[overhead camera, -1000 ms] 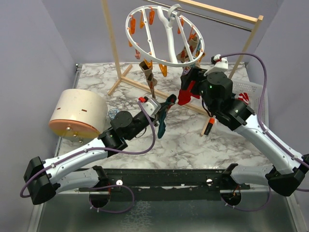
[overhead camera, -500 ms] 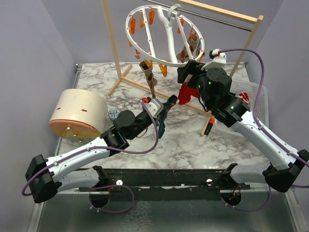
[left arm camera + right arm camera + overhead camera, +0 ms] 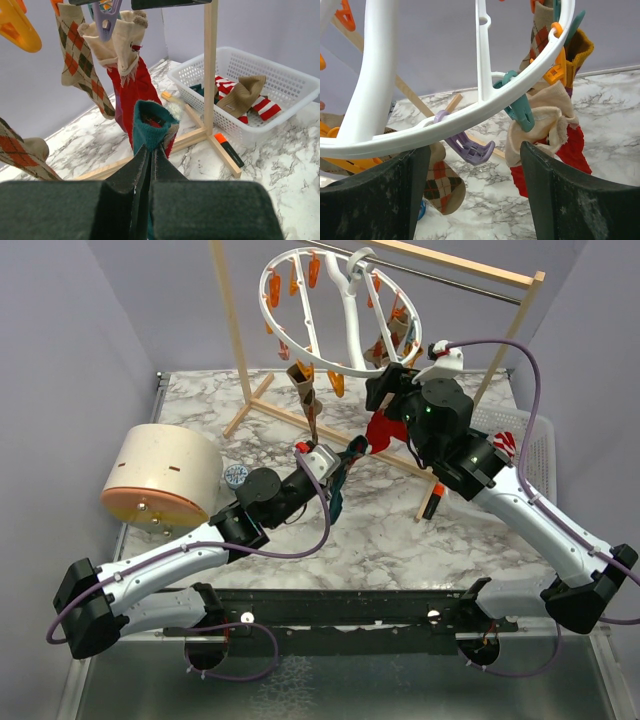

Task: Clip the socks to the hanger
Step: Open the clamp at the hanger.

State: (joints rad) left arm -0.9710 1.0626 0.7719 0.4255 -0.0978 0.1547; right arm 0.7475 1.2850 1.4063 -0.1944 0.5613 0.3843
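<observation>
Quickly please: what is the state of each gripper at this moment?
Left gripper: closed, holding the dark teal sock.
Right gripper: open, holding nothing.

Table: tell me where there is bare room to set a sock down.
Bare marble lies near the front, between the left arm and the right arm, short of the orange marker. A second patch sits at the back left, between the round tub and the wooden rack. Crowded: under the hanger, where socks hang, and the basket at right.
</observation>
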